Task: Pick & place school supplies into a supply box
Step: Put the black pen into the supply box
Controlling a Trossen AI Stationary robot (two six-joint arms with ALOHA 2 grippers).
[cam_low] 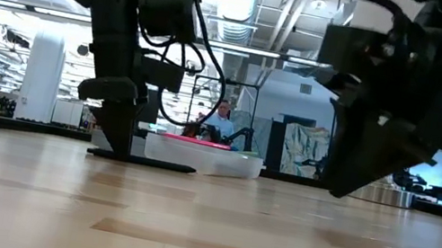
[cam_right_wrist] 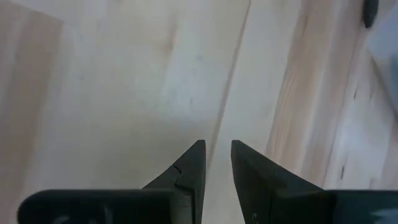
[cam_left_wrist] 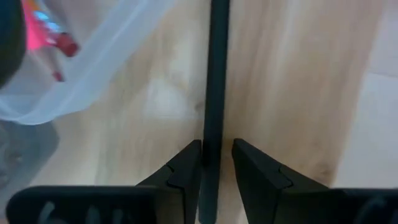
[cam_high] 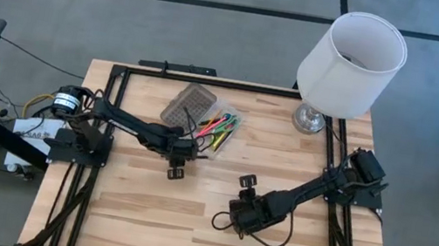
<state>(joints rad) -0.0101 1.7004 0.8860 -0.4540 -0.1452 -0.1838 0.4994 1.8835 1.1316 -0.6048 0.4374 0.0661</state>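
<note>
The supply box (cam_high: 202, 119) lies open at the far middle of the table, its grey grid lid (cam_high: 188, 104) folded back. Pink, yellow and green school supplies (cam_high: 220, 128) lie in its clear base (cam_left_wrist: 81, 68). A dark pen (cam_left_wrist: 214, 74) lies flat on the wood just near of the box (cam_low: 150, 163). My left gripper (cam_left_wrist: 217, 155) points steeply down over it, one finger on each side, with a narrow gap between them (cam_high: 177, 169). My right gripper (cam_right_wrist: 217, 149) hangs over bare wood near the table's middle (cam_high: 247, 183), fingers slightly apart with nothing between them. My left gripper comes at the dark pen from above, its fingers (cam_left_wrist: 186, 171) lying across the pen's length on either side of its shaft (cam_left_wrist: 211, 140). A sliver of wood shows between the pen and one finger. I cannot tell whether the fingers touch it. The pen lies on the table.
A white lampshade (cam_high: 351, 63) on a metal foot (cam_high: 312, 118) stands at the far right corner. A black frame (cam_high: 208, 81) runs along the table's edges. Bare wood lies across the near half (cam_high: 184, 232). A person (cam_low: 222, 120) sits in the room beyond.
</note>
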